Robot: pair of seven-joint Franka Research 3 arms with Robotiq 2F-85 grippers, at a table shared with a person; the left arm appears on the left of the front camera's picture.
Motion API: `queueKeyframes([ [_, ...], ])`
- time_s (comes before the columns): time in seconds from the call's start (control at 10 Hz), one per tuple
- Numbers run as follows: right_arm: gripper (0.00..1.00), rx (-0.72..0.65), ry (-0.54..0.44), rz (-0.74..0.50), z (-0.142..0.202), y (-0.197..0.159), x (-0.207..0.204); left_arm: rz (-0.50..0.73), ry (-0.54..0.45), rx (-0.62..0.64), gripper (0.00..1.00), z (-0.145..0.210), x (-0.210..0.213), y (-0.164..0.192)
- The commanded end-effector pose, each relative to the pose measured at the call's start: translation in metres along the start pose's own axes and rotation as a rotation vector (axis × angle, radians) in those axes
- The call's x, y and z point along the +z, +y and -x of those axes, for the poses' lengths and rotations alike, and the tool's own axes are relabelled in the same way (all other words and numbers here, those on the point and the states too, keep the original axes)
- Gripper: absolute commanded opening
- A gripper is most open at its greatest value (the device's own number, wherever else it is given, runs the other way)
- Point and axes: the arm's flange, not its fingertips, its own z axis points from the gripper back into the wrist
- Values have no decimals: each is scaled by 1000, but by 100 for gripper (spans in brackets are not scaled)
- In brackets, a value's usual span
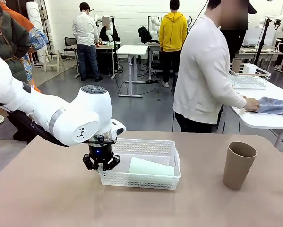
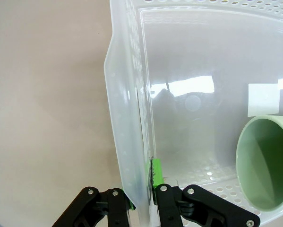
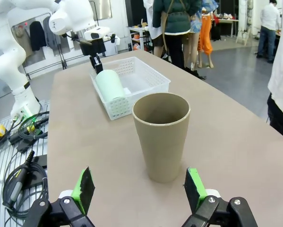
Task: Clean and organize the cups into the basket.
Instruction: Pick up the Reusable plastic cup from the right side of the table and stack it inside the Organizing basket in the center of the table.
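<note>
Right wrist view: right gripper (image 3: pixel 140 187) hanging released, brown cup (image 3: pixel 161 137) standing upright just ahead, toward the table's (image 3: pixel 84 142) right edge.
Should be advancing, closing gently mid-body; beyond, left gripper (image 2: pixel 143 191) clamping the basket's (image 3: pixel 146 97) end wall, mint cup (image 3: pixel 110 85) lying inside.

Lying cup (image 1: pixel 150 166) in basket (image 1: pixel 148 146), left gripper (image 1: pixel 101 165) on its left wall, upright cup (image 1: pixel 239 164) well right.
</note>
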Motion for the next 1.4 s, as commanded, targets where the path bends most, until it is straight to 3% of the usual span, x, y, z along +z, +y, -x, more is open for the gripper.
queueKeyframes([
  [0.0,100,59,36,-40,26,-11,-13,1,-3,0,0,-1,1,-2],
  [0.5,100,55,149,-88,68,-39,-72,1,-3,0,0,-1,1,-2],
  [1.3,100,245,33,-122,76,-95,-107,1,-3,0,0,-1,1,-2],
])
